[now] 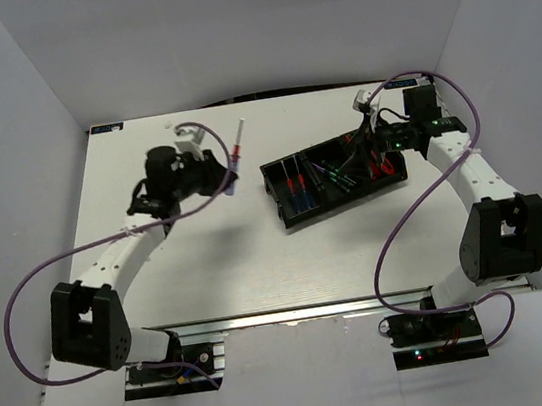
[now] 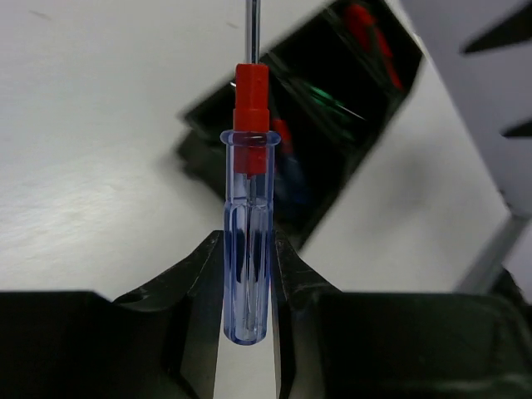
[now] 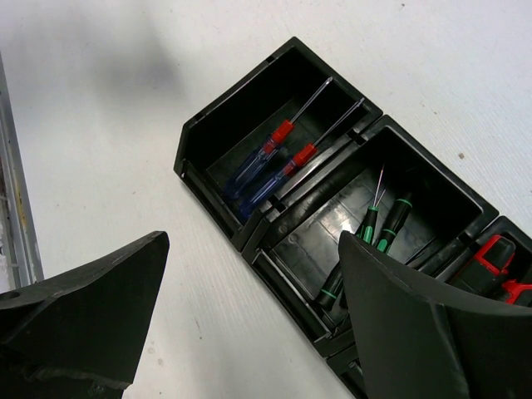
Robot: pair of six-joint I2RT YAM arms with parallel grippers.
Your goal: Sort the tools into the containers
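Nearby, black tray [image 1: 272, 191] right of screwdriver [image 1: 240, 151].

My left gripper [image 2: 248, 253] holds a screwdriver [image 2: 246, 199] above the surface [image 1: 209, 262], left of the tray [image 3: 223, 112]. In the tray's left compartment lie two screwdrivers [image 3: 274, 154], in the middle slim screwdrivers [image 3: 374, 229], in the right pliers, beneath my right gripper [image 3: 253, 249].

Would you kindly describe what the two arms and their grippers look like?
Both the left arm and right arm have white links and black, blocky joint housings. A purple cable loops along each. The left gripper and right gripper are matt black with broad wedge-shaped fingers. A green light glows by the right wrist.
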